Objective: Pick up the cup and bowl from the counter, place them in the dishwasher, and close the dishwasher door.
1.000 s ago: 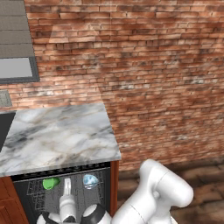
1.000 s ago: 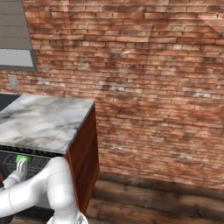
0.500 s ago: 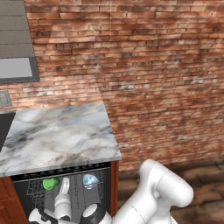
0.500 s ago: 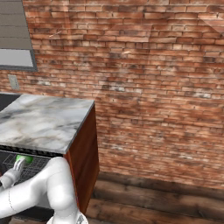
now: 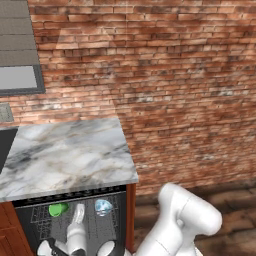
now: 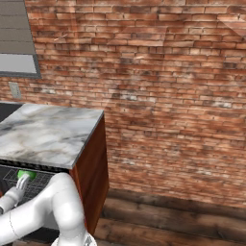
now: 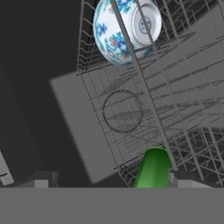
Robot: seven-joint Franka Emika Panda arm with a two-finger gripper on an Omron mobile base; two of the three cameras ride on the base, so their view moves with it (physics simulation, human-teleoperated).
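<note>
The dishwasher point(image 5: 30, 225) stands open under the marble counter point(image 5: 65, 155), and its wire rack point(image 7: 188, 100) holds both dishes. The green cup point(image 5: 58, 209) lies at the rack's left and the pale bowl point(image 5: 103, 206) at its right. In the hand view the bowl point(image 7: 124, 30) shows a blue pattern and rests on its side behind the wires. There the cup point(image 7: 153, 168) sits low, just inside the right fingertip point(image 7: 183, 179). My gripper point(image 7: 111, 181) is open, jaws wide, with nothing gripped. The cup point(image 6: 26, 175) also peeks past my arm. The dishwasher door is folded down beneath the rack.
A red brick wall point(image 5: 190, 90) runs behind the counter and to its right. A reddish-brown cabinet side point(image 6: 93, 168) closes the counter's right end, with dark wooden floor point(image 6: 182, 216) beyond it. My white arm point(image 5: 185, 220) bends down in front of the dishwasher.
The hand has shifted slightly over the rack. Its jaws stay wide. Cup and bowl lie where they were.
</note>
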